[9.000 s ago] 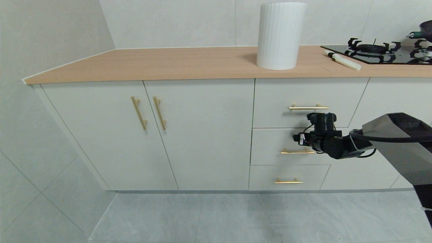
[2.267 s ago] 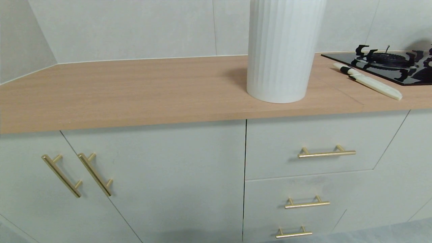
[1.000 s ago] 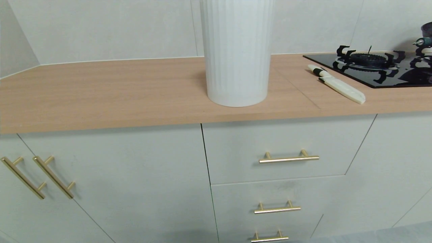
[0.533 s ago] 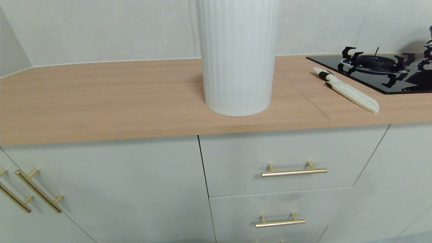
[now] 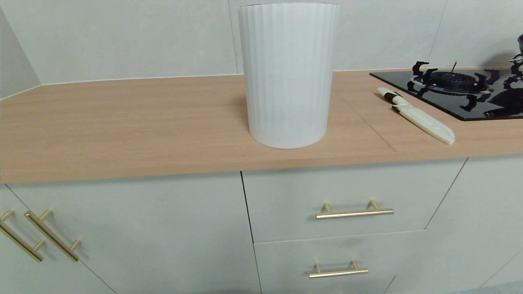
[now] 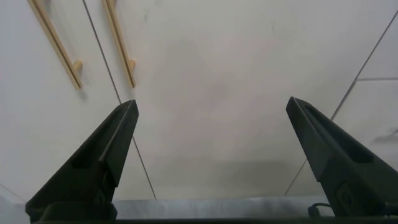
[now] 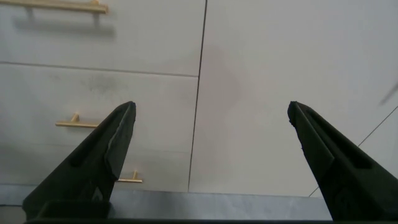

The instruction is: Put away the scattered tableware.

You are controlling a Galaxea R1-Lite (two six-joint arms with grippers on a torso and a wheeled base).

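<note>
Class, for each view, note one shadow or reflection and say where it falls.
Head view: the white container throws a faint shadow leftward on the countertop; the glossy hob mirrors its burner grate. Left wrist view: door handles shadow the doors faintly. Right wrist view: soft shadow beside a drawer handle.

Matt wood-grain countertop (image 5: pixel 122 122), ribbed matt white container (image 5: pixel 288 77), glossy black cooktop (image 5: pixel 470 98), brushed brass-look metal handles (image 5: pixel 354 212)

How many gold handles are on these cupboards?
5: two door handles side by side on the left; three drawer handles stacked to their right, top, middle, bottom. More may lie out of frame.
</note>
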